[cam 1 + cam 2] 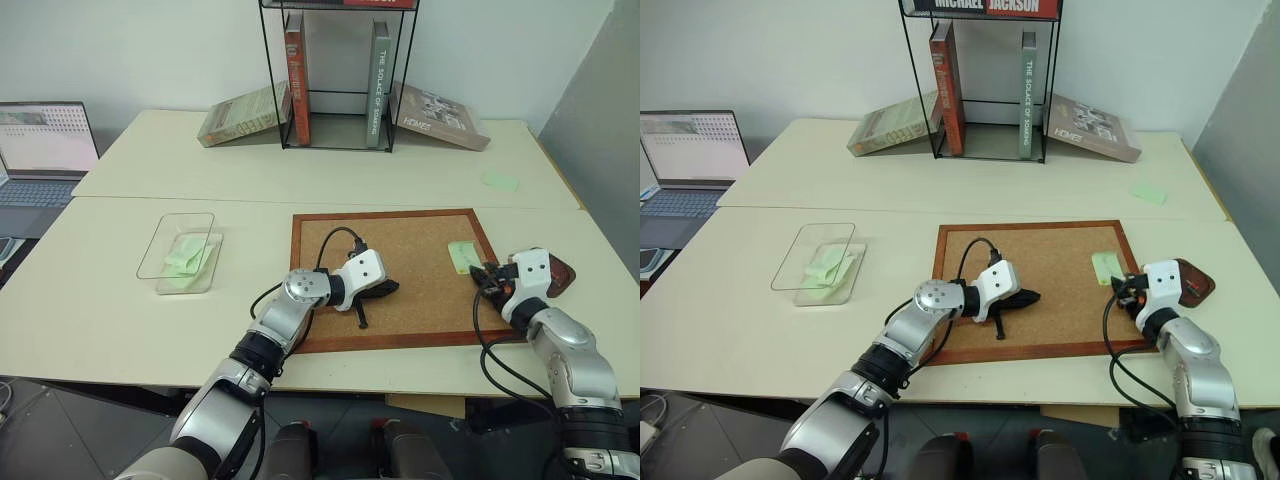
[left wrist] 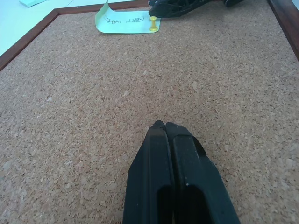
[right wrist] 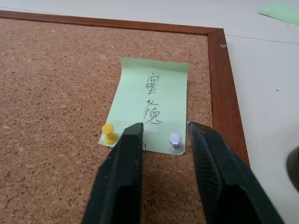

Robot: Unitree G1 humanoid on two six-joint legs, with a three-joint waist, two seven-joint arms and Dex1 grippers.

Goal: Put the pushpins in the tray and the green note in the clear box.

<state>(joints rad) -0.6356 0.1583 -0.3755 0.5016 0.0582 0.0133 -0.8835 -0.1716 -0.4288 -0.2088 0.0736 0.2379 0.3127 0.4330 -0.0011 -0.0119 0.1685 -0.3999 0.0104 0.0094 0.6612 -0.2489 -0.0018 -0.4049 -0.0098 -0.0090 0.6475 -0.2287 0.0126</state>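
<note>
**Pulling the pale pin from the note**

Right tool [image 3: 164,135] sits low over the corkboard [image 1: 420,270], at the board's right edge. Its two fingers stand part open, one on each side of the pale pin [image 3: 174,140], not yet touching it as far as we can tell. Nothing held.

The note [image 3: 152,109] lies flat on the board near its right frame, handwriting on it, fixed along its near edge by two pins: the pale one and a yellow pin [image 3: 108,131] at the other corner. The yellow pin sits just outside the left finger.

Left tool [image 2: 170,135] rests closed and empty on bare cork, mid-board, well apart from the note.

The tray [image 1: 1196,282] sits on the surface just off the board's right edge, close behind the right wrist. The box [image 1: 180,255] is on the surface left of the board, well apart, with pale green slips already in it. A spare green slip [image 1: 500,181] lies toward the far right edge of the surface; we leave it alone.

Our judgement for this step:
- Close on the pin's head, centred, so the pads do not pinch the paper too.
- Pull straight out along the pin's shaft; a sideways tug may tear the note or bend the pin.
- Watch the left finger: it could knock the yellow pin.
- Short carry to the tray, then back for the yellow pin.
- Note moves only once both pins are out.
</note>
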